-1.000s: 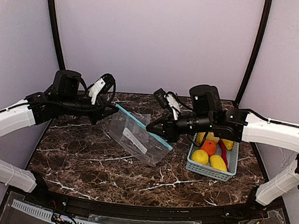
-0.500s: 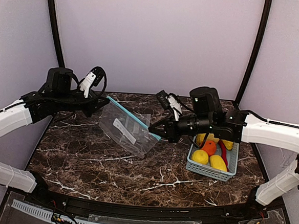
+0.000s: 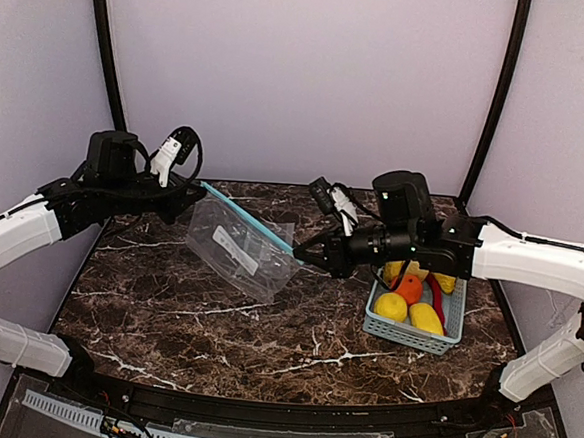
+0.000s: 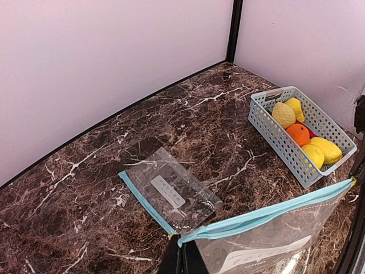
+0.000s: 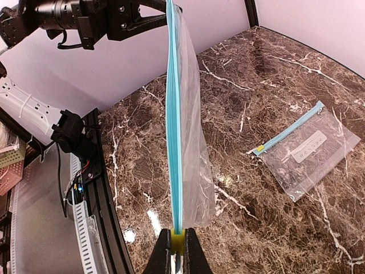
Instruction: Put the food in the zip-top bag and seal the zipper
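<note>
Nearest the arm bases, the dark marble tabletop [image 3: 165, 310] lies bare. At its right, under the right arm, the food [image 3: 408, 287] all sits in the pale blue basket [image 3: 404, 335]: yellow pieces, an orange and a red chili.

Further in, the zip-top bag [image 3: 237, 253] hangs clear of the tabletop between the two arms. The left jaws are shut tight on the far-left end of its teal zipper strip [image 3: 247, 216], and the right jaws are pinched nearly closed on the near-right end. Over the last second the left grip held and drew the bag left and slightly back, away from the basket, while the strip slid through the right jaws to its near-right end. Packing has therefore not begun, and the mouth, which looks pressed shut, would probably need parting first.

The bag's long axis follows the strip, running from far-left to near-right. The strip is uppermost and the clear body droops below it.

Behind it, a second bag [image 4: 171, 191] lies flat.
</note>
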`<state>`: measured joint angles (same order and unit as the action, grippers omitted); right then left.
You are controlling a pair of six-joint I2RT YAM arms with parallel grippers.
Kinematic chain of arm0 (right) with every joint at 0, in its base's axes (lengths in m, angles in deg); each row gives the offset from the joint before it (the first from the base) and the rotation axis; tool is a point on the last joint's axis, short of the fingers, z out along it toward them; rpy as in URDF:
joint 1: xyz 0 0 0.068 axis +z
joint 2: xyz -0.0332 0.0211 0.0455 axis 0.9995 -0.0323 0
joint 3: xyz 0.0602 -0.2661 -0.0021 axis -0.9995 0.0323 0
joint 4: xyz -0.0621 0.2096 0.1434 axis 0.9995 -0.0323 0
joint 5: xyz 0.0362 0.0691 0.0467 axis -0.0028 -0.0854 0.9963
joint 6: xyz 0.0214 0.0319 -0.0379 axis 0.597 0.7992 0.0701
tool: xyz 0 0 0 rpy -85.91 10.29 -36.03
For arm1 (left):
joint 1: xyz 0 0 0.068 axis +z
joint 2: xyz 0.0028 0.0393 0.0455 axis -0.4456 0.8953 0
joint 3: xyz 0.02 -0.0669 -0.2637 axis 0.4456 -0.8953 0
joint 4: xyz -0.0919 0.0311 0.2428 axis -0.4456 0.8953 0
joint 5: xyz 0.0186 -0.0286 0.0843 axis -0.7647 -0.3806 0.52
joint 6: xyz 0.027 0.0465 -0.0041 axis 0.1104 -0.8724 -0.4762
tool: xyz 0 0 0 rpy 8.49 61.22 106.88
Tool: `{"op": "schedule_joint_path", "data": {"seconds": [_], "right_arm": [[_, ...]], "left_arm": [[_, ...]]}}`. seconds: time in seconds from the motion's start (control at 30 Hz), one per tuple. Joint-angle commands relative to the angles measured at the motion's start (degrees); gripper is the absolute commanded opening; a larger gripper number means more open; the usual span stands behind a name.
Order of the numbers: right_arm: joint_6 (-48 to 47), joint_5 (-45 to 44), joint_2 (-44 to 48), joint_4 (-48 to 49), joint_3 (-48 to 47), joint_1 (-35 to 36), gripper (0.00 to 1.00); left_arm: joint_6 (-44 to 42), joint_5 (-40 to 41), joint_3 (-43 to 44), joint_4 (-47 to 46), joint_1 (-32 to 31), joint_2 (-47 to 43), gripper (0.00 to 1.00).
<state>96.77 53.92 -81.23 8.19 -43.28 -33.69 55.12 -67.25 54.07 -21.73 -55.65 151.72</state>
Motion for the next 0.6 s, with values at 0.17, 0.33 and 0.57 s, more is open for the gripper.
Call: {"op": "schedule_joint_path", "data": {"seconds": [0.17, 0.33, 0.57], "right_arm": [[0.84, 4.01, 2.46, -2.41, 0.39, -0.41, 0.24], [-0.88, 4.39, 4.13, -2.8, -0.51, -0.32, 0.42], [-3.13, 3.35, 1.77, -5.01, -2.88, 0.4, 0.45]], "left_arm": [[-2.5, -20.72, -2.28, -3.96, 0.96, -0.2, 0.01], [-5.76, -29.83, -1.09, -0.3, -2.42, 2.52, 0.01], [-7.38, -30.33, -0.04, 1.67, -5.37, 5.01, 0.01]]}}
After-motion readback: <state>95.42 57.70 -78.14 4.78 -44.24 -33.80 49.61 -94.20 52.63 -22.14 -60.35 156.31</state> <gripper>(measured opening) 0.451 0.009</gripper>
